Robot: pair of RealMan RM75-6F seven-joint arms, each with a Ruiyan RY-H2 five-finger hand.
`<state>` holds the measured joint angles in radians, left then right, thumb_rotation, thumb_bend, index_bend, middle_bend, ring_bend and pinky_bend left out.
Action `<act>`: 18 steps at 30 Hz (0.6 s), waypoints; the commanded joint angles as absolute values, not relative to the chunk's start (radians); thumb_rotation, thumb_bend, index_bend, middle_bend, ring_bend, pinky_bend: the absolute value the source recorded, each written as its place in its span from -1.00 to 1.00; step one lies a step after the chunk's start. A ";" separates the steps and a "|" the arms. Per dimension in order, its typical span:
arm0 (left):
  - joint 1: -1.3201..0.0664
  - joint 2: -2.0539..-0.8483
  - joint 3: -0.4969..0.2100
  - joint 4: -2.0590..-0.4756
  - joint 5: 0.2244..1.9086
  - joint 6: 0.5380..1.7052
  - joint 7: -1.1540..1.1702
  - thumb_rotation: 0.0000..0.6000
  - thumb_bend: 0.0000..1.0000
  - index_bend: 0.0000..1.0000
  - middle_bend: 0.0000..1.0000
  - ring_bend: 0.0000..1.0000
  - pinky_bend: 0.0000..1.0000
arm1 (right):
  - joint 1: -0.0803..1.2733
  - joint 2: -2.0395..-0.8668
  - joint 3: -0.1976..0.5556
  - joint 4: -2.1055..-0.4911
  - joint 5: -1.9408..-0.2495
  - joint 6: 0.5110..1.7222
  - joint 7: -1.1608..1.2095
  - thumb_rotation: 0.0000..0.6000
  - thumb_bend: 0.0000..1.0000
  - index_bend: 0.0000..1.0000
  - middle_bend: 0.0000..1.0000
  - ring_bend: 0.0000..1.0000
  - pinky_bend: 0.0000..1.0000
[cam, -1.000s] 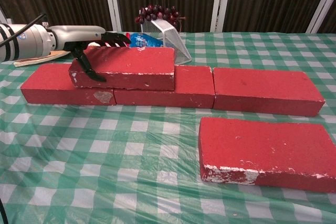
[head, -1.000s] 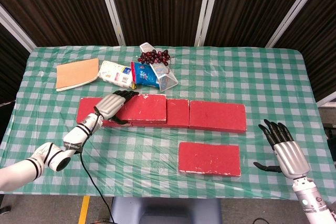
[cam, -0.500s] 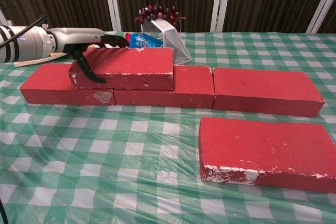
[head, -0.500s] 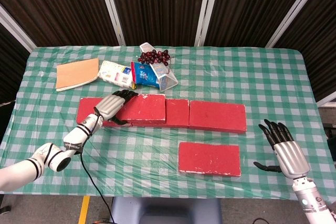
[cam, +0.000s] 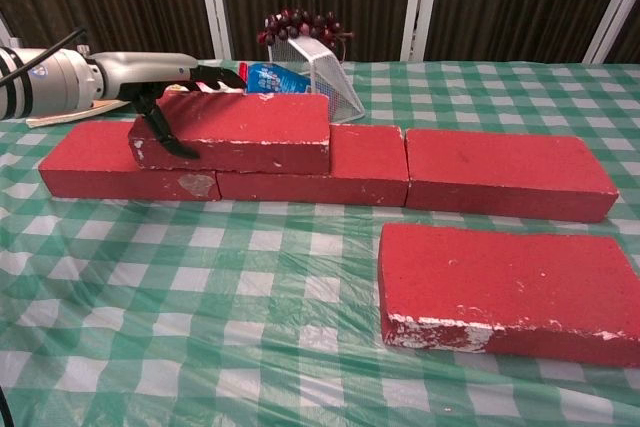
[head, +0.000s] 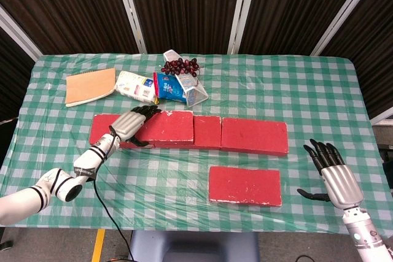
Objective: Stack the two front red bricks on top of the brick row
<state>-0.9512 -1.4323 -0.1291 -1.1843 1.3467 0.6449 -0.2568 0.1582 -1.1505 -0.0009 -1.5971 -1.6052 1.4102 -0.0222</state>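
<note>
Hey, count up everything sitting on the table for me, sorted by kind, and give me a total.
Red bricks: 5, three in the row, one stacked, one in front
Notebook: 1
Snack packets: 2, white and blue
Wire basket: 1
Grape bunch: 1
Total: 10

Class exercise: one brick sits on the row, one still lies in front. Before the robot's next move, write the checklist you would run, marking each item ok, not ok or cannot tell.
1. Stacked brick rests on the brick row, spanning a joint: ok.
2. Stacked brick lies flat, no visible tilt: ok.
3. Left hand off the stacked brick: not ok, its fingers grip the left end.
4. Front brick lies flat on the tablecloth, nothing on it: ok.
5. Right hand empty, fingers apart, beside the front brick: ok.
6. Room on the row's right brick for the second brick: ok.
</note>
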 commanded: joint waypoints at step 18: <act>-0.955 -1.417 -0.130 -1.213 1.325 0.625 -0.241 1.00 -0.61 -1.00 -1.00 -1.00 -0.87 | 0.156 -1.150 0.000 -1.599 -1.606 1.414 -0.024 0.74 -0.70 -1.00 -1.00 -1.00 -1.00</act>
<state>-0.9547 -1.4181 -0.1295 -1.2127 1.3258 0.6243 -0.2417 0.1557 -1.1499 -0.0003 -1.5986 -1.6057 1.4142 -0.0235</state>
